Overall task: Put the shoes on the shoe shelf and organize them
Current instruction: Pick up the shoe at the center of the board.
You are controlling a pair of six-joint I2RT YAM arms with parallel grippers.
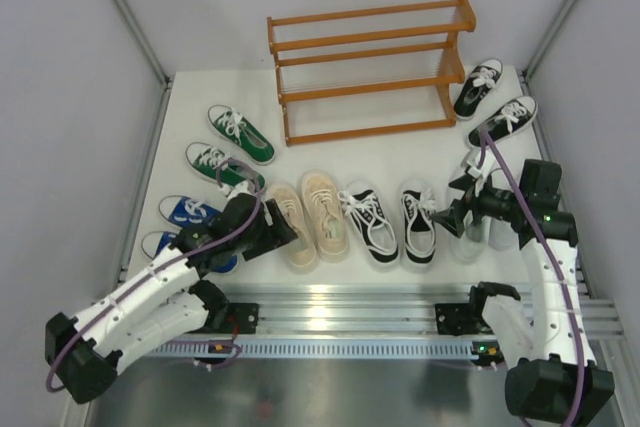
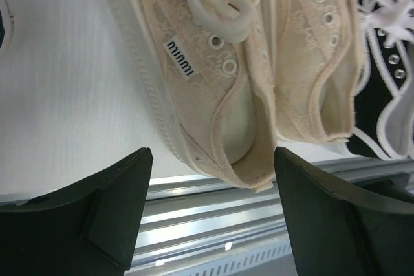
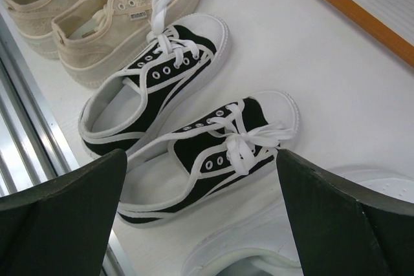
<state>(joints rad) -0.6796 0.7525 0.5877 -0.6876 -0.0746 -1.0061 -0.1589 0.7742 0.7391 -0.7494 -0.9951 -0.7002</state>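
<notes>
My left end effector [image 2: 212,159] is released, beige shoe [image 2: 194,63] just ahead; my right end effector [image 3: 200,156] is released, black shoe [image 3: 213,140] ahead.

blue shoes [image 1: 183,210] partly hidden, white shoes [image 1: 468,242] obscured

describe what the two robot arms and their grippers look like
The left arm and right arm are white tube-like links with black joint housings, each trailing a purple cable. A small green light glows on the right one. The left gripper and right gripper have broad, matte dark wedge-shaped fingers.
</notes>
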